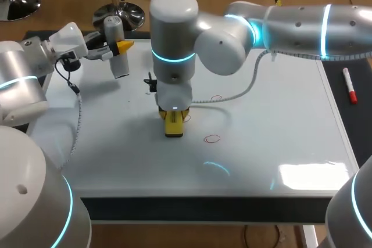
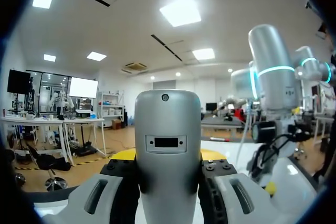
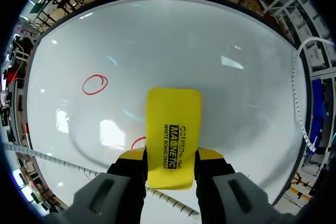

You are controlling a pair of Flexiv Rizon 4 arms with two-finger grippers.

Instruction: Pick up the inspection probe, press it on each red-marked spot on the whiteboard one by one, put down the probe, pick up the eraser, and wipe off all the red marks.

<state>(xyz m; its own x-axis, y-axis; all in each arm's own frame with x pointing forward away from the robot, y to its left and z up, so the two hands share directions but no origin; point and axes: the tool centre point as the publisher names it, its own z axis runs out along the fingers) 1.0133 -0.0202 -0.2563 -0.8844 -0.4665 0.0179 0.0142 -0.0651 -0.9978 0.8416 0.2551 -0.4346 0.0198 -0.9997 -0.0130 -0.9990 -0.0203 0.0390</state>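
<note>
Holding eraser amid whiteboard, edges well away.

The whiteboard covers the dark table; a red-tipped marker lies beside it, apparently on the table.

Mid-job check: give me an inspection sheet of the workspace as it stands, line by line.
Surface: flat white whiteboard, with red circle marks unwiped: two in plain sight, a third partly hidden behind the eraser.
Job's things: yellow block eraser low over the board near the marks; grey cylindrical probe held above the board's far left corner.
Clutter: white marker pen with red cap on the dark table strip beside the board.
Grippers: left claw shut on the probe; right claw shut on the eraser.
Cables: white coiled cable sagging over the board; thin black cable at the left wrist.
Surroundings: stools behind the table; lab benches, monitors and shelving further off.
</note>
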